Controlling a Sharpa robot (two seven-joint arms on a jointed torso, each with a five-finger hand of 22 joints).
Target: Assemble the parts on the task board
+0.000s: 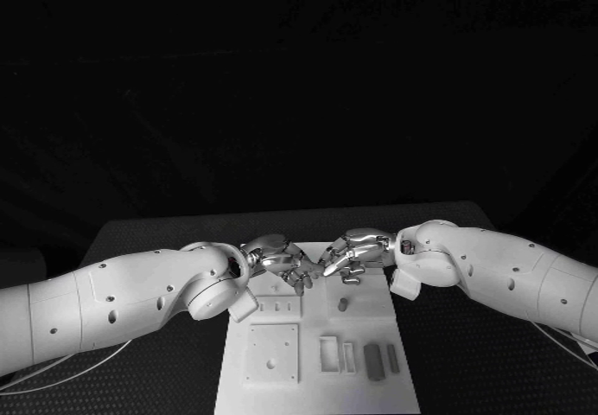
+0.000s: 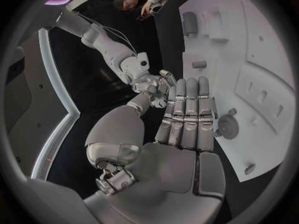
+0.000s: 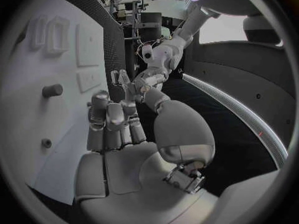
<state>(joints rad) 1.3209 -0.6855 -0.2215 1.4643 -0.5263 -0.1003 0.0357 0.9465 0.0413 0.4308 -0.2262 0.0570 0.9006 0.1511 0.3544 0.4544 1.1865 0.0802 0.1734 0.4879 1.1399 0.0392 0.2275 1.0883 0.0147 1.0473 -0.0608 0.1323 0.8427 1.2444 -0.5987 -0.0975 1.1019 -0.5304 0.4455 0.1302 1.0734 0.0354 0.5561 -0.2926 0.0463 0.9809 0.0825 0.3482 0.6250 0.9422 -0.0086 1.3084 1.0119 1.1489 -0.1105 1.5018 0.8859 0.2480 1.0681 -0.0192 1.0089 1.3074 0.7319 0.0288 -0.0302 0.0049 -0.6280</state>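
Both hands hover close together over the far end of the task board [image 1: 374, 380]; the left hand [image 1: 282, 257] has its fingers extended side by side and flat in its wrist view, nothing between them, so it reads as empty and apart; the right hand [image 1: 353, 252] has fingers partly curled, and whether it pinches anything cannot be told. The parts lie on the board: a small upright peg [image 1: 343, 304] just nearer than the hands, two dark grey bars [image 1: 381, 360] toward the near right corner, and a pale rectangular frame [image 1: 329, 354] beside them; a square plate [image 1: 272, 353] sits to their left. Risk, as judged: the two hands are nearly touching, so any inward move may cause fingertip collision; a descent may knock the peg over or nudge the board; the arms crowd the board's far end, leaving little clearance. Hidden or unclear: the board surface under both hands; recesses at the far end; parts appear grey and small, their shapes hard to make out.
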